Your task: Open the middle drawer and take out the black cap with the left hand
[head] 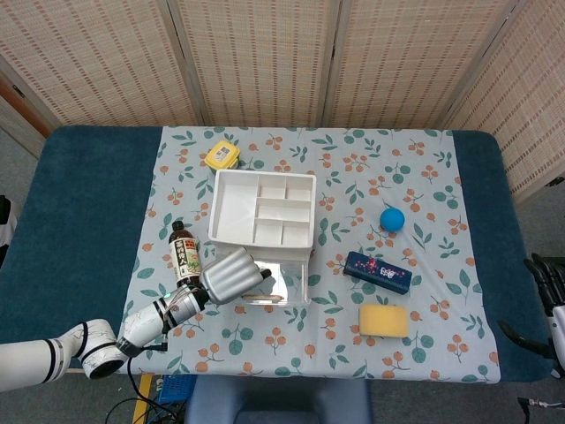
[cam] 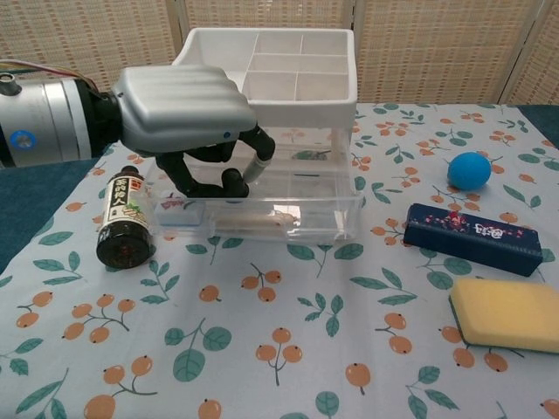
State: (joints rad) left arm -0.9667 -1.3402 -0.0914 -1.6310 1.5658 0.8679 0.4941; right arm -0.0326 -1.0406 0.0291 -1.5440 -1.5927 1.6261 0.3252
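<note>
My fingers (cam: 234, 182) on my left hand (cam: 179, 113) are curled down into the open see-through drawer (cam: 288, 216) at the front of the white box (head: 263, 212), and I cannot tell if they are pinching anything. I cannot make out the black cap; the drawer shows a pale stick (cam: 262, 220) and a small packet (cam: 175, 205). A brown bottle (cam: 124, 220) stands just left of the drawer, and my right hand (head: 547, 291) is far off at the right edge of the bench (head: 79, 212), too little of it showing to tell how it is held.
</note>
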